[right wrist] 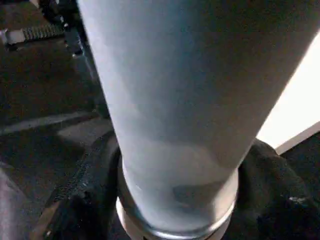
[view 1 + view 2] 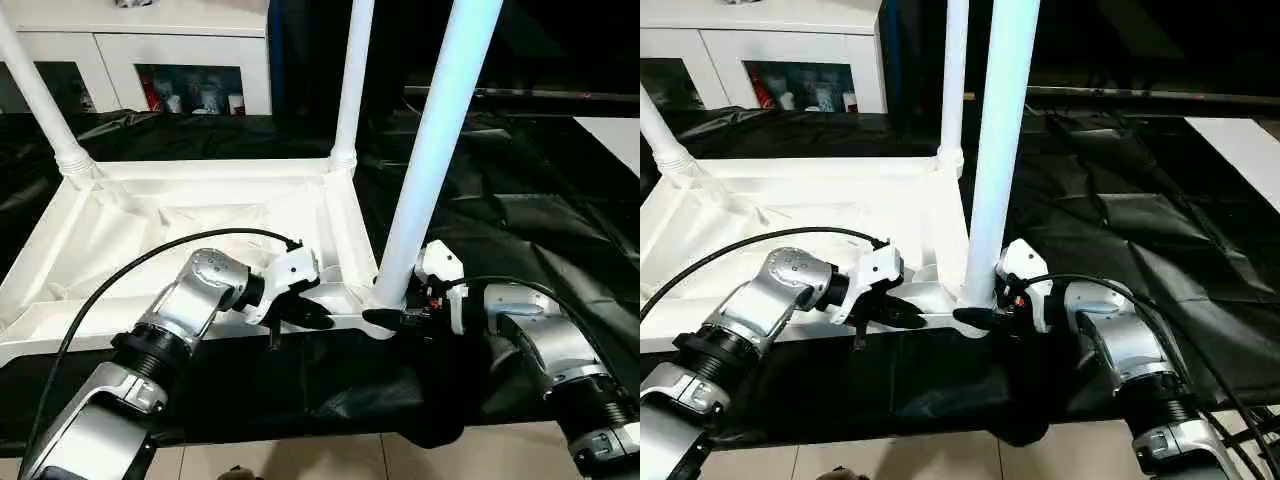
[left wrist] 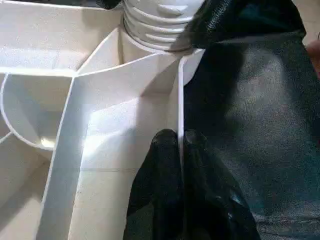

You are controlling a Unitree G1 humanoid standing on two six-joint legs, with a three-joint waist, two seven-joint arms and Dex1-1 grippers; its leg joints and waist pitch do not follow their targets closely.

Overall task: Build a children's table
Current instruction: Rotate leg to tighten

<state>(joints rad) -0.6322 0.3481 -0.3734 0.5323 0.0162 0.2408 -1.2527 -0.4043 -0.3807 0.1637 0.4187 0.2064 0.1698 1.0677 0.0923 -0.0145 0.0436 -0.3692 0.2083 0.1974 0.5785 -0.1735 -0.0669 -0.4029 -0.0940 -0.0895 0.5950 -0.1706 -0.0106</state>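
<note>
The left hand was clamped on the near rim of the tabletop, its two black fingers pressed together with the thin white wall pinched between them, close to the near right corner. The right hand sat at the foot of the near leg, one black finger on either side of the flared end; the fingers stood apart around the tube, and whether they actually gripped it could not be told. In the right wrist view the leg rose thick and pale straight in front of the camera, with its ringed base low between the dark fingers.

The tabletop lay upside down on the bench, which was draped in black cloth, its ribbed underside facing up. The near leg stood in the near right corner socket, leaning a little to the right as it rose. A second leg stood upright in the far right corner socket, and a third slanted up from the far left corner. A black cable looped from the left arm over the tabletop's underside. A white cabinet stood behind the bench.
</note>
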